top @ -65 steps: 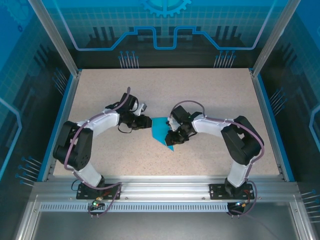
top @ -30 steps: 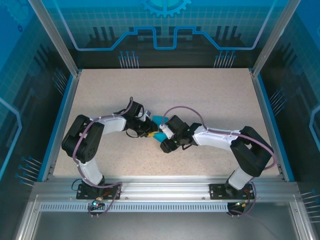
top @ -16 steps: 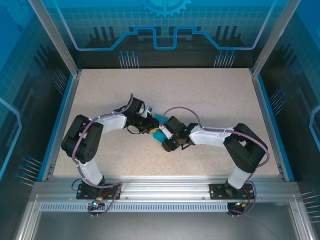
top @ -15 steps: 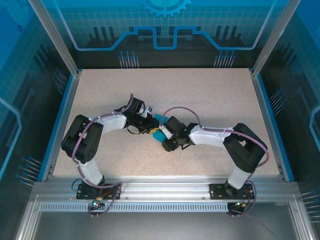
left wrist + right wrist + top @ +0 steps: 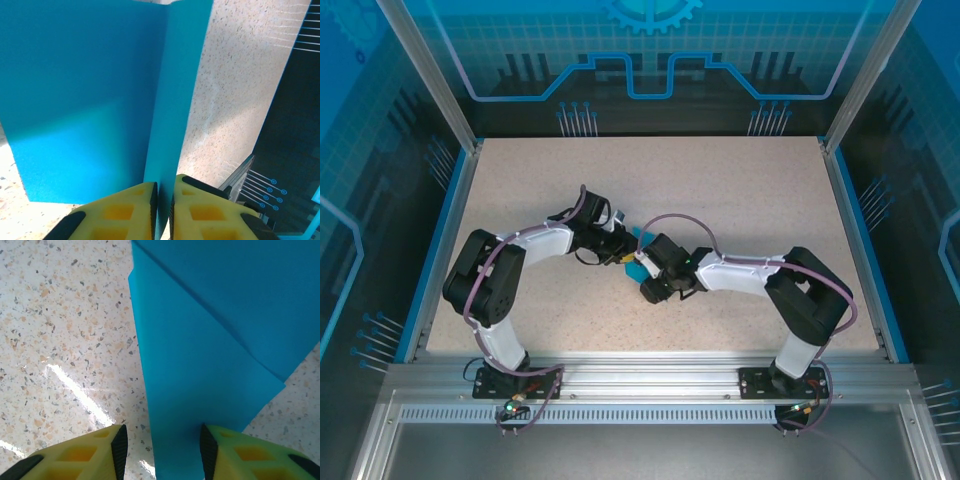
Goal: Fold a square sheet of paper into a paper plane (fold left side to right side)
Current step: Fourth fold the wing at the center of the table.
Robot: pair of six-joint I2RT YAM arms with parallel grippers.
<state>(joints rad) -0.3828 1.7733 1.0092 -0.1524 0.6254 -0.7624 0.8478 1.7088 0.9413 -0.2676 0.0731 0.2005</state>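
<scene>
The teal-blue sheet of paper (image 5: 638,268) lies folded at the table's middle, mostly hidden under both wrists in the top view. My left gripper (image 5: 164,210) is shut on a raised flap of the paper (image 5: 175,90), pinched thin between its yellow fingers (image 5: 120,215). The rest of the sheet (image 5: 85,100) spreads to the left of that flap. My right gripper (image 5: 162,450) stands open low over the table. A folded layer of the paper (image 5: 200,365) runs between its fingers, against the right finger (image 5: 250,452) and apart from the left one. The two grippers meet from opposite sides (image 5: 630,262).
Speckled beige tabletop (image 5: 720,190) stretches around the paper on all sides. Blue rails (image 5: 860,250) and aluminium posts border it. Both arms' elbows (image 5: 485,275) (image 5: 810,290) sit near the front edge.
Since two seconds ago both grippers have closed in over the paper, which lay flat and mostly visible. In the last second the left jaws tightened on the flap; the right wrist edged left.
</scene>
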